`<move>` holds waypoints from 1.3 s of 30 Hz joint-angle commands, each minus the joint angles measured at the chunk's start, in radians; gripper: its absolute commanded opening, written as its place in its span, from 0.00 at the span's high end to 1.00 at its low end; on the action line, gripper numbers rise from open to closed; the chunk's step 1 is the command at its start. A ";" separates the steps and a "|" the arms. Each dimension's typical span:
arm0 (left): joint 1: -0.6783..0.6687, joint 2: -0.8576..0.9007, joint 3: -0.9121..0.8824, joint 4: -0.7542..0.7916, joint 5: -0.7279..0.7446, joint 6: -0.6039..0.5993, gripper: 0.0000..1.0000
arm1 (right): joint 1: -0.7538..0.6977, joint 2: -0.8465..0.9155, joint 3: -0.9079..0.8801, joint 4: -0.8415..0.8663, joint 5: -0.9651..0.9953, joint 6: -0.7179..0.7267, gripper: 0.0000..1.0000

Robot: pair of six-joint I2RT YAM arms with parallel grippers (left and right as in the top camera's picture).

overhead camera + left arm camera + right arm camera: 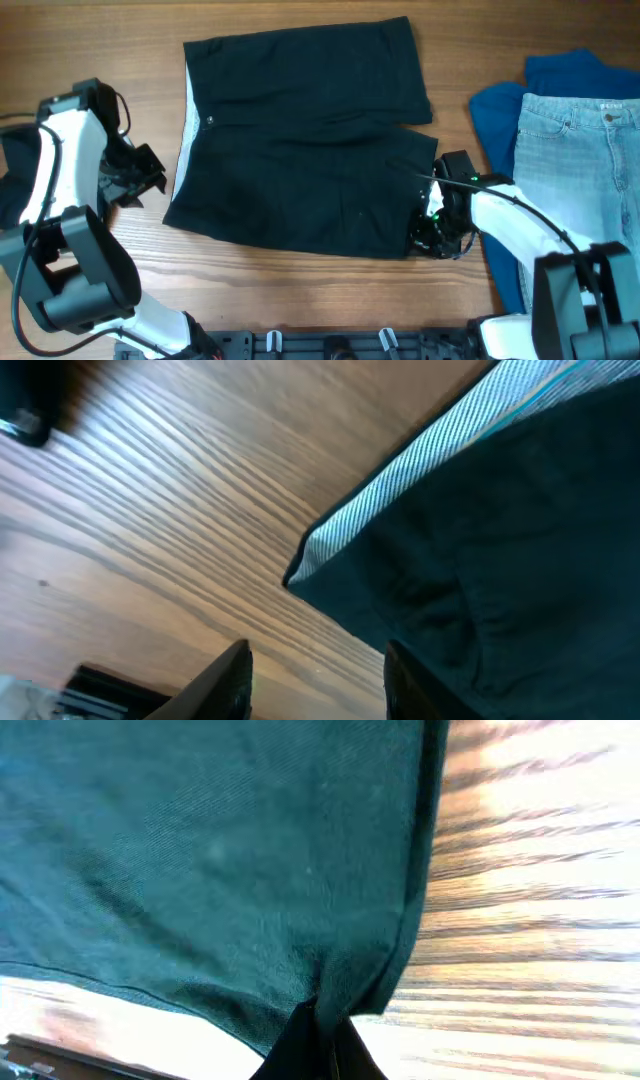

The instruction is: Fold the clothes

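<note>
Shorts (300, 140) lie flat on the bench (300, 290), not folded yet, with the right gripper (318, 1020) jaws pinching one corner and the left gripper (315, 680) jaws apart, empty.

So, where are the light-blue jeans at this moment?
In the overhead view, the light-blue jeans lie at the far right, on top of a blue garment, right of the black shorts.

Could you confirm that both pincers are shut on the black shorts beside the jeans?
Not quite: the left wrist view shows the left pincer open beside the waistband corner of the black shorts, gripping nothing. Only the right pincer is shut on them, beside the light-blue jeans.
</note>
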 commanded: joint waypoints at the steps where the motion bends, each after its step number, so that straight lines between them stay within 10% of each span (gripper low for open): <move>1: 0.006 -0.009 -0.127 0.096 0.145 0.018 0.55 | 0.006 -0.060 0.023 -0.009 0.056 0.003 0.96; 9: 0.006 -0.009 -0.347 0.265 0.161 0.005 0.46 | 0.006 -0.064 0.023 -0.012 0.055 0.003 0.96; 15: 0.007 -0.010 -0.415 0.326 0.160 0.005 0.96 | 0.006 -0.064 0.024 -0.006 0.056 0.004 0.96; 39: 0.010 -0.865 -0.186 -0.024 0.156 -0.003 0.96 | 0.006 -0.471 0.739 -0.568 0.250 0.060 0.96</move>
